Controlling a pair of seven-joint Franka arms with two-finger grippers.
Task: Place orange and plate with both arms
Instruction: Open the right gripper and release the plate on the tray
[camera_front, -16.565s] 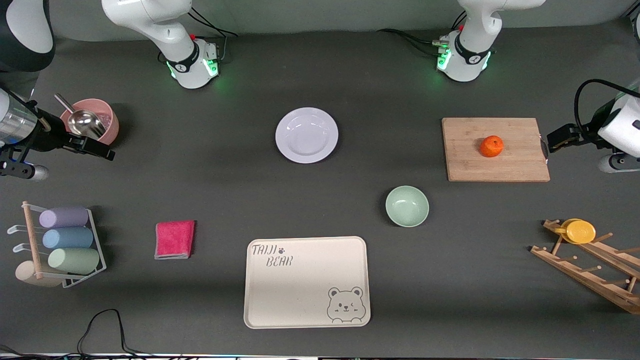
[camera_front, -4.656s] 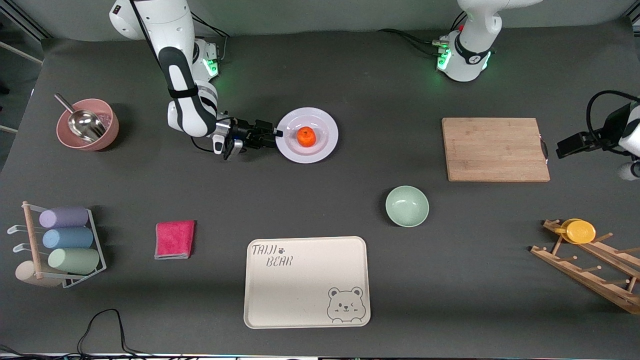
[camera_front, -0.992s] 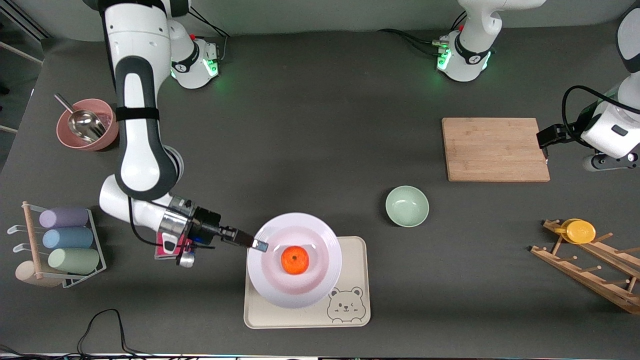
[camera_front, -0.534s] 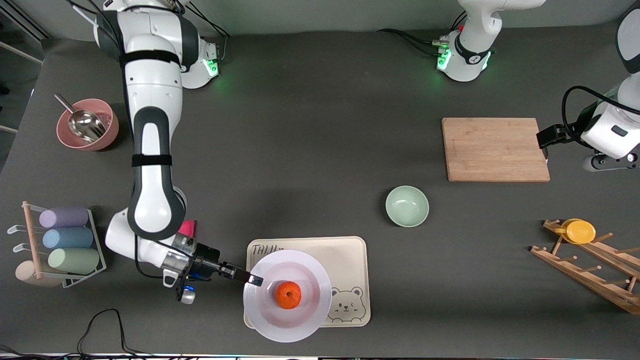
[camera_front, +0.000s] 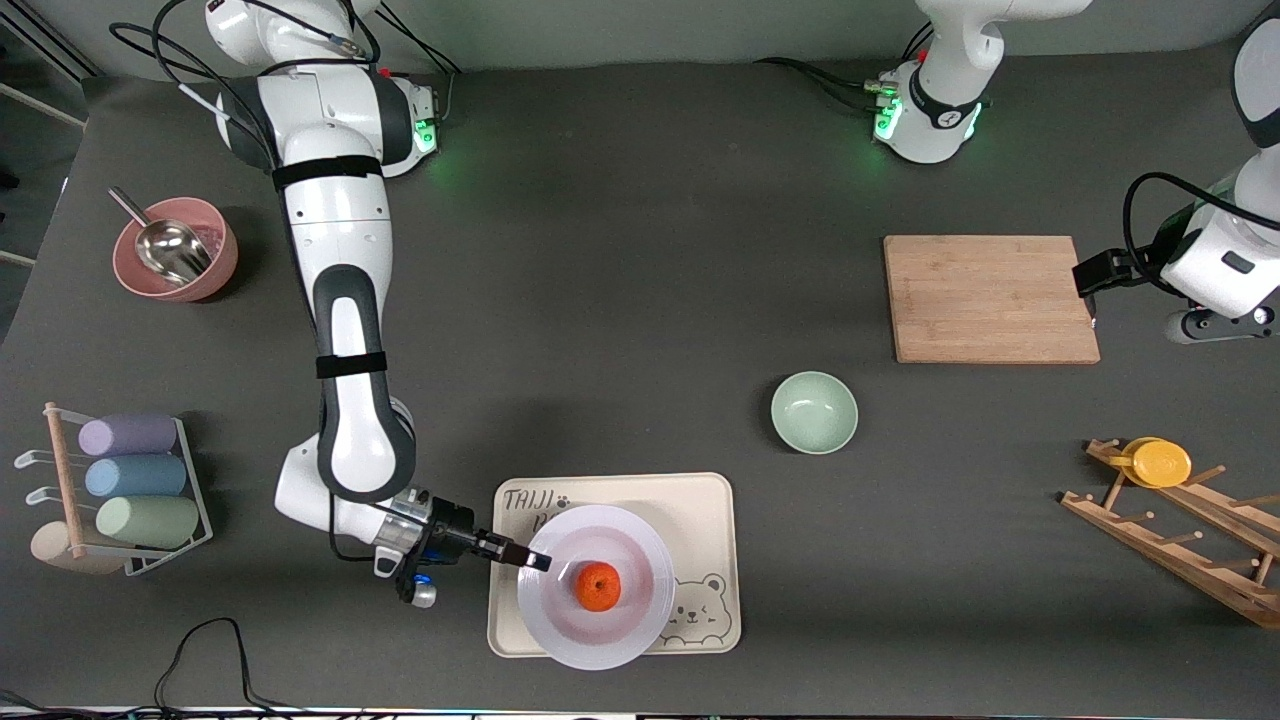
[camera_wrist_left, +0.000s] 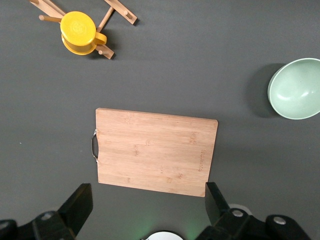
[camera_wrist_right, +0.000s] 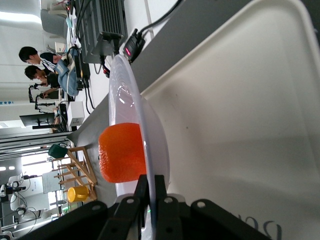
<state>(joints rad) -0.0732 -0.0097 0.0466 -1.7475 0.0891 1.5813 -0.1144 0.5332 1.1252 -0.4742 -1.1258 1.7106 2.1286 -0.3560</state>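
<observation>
Right gripper (camera_front: 535, 561) outstretched, pinching one plate (camera_front: 640, 560) carrying one orange (camera_front: 599, 586), seemingly just above tray (camera_front: 710, 500); left gripper (camera_wrist_left: 145, 210) waits, spread.

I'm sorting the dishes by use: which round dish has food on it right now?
The pale plate over the cream bear tray, carrying the orange; the mint-green bowl holds nothing.

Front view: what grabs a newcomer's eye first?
The orange sitting on the plate, which the right claw pinches by the rim over the cream bear tray. The left claw hangs open above the bare cutting board, at the left arm's end.
</observation>
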